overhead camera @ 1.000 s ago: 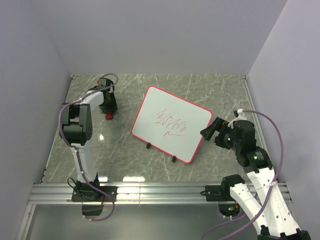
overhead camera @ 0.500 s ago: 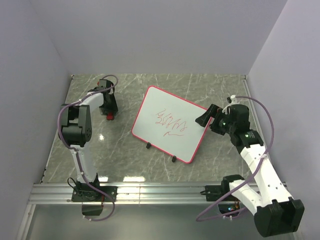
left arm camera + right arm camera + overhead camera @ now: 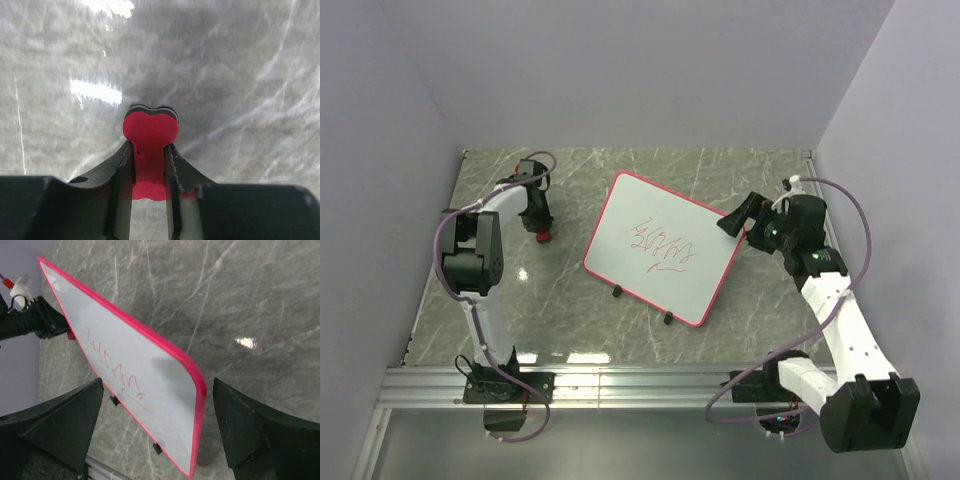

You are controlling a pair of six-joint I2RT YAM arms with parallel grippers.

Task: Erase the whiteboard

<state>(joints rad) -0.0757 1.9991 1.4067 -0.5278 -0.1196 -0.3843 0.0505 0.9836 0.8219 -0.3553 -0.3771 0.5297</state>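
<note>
The whiteboard [image 3: 665, 248] stands tilted on small black feet at mid-table, with a red-pink frame and red scribbles on its face. It also shows in the right wrist view [image 3: 135, 370]. My right gripper [image 3: 738, 222] is open at the board's right corner; in its wrist view [image 3: 157, 390] the jaws stand wide apart with the board's red edge between them, not touching. My left gripper [image 3: 540, 226] is at the far left, shut on the small red-and-black eraser [image 3: 543, 236]. The left wrist view shows the fingers [image 3: 172, 165] pinching the eraser [image 3: 150, 132] just above the table.
The grey marble table [image 3: 570, 300] is boxed in by lilac walls at the back and sides. An aluminium rail [image 3: 640, 385] with both arm bases runs along the near edge. The right arm's purple cable [image 3: 865, 250] loops beside the right wall.
My right arm has swung away from the near edge toward the board's right corner, its open gripper now around the red edge. The left gripper with the eraser has barely moved.
</note>
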